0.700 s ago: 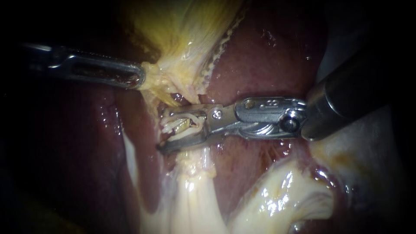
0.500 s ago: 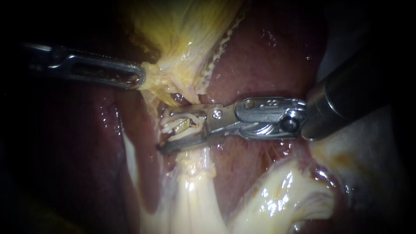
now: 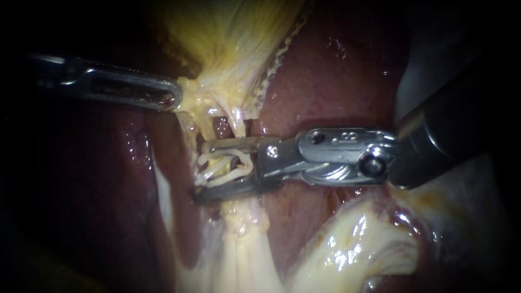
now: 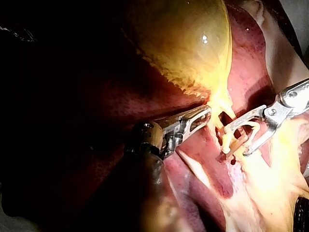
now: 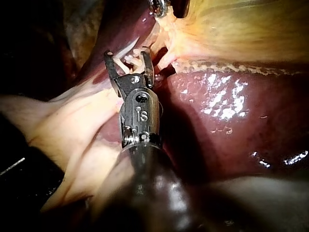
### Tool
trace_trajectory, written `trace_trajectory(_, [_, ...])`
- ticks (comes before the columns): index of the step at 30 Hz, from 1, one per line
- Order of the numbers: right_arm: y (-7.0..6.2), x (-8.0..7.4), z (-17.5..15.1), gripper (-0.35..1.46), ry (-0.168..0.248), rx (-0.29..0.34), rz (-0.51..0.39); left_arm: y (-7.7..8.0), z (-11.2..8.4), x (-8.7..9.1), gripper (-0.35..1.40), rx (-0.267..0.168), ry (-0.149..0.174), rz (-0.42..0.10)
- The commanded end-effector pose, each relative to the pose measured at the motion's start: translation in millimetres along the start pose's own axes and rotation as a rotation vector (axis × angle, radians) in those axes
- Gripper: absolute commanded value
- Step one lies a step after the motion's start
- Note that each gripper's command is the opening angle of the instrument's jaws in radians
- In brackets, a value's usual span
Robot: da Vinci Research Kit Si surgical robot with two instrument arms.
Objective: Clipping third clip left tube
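Wet, dark red liver (image 3: pixel 336 81) for a backdrop. Endoscope: left instrument (image 3: pixel 176 100) pinching the gallbladder (image 3: pixel 233 43) at its neck, stretching it. Right instrument (image 3: pixel 201 170) now spread wider than a moment ago, lower jaw dropped, white clips (image 3: pixel 228 165) across the tube (image 3: pixel 237 118) between its jaws. Reads as a clip still held open, not yet squeezed shut. Left wrist: left instrument (image 4: pixel 205 113) clamped on yellow tissue, right instrument (image 4: pixel 236 141) gaping just ahead. Right wrist: right instrument (image 5: pixel 127 55) parted, clips (image 5: pixel 133 61) between; count unclear.
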Motion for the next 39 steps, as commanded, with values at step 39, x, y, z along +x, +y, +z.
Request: trace_trajectory(39, [4.3,-2.9,-0.8,0.49,0.000,-0.009,0.008,0.0,0.1,0.2,-0.35,-0.001,0.000,0.001])
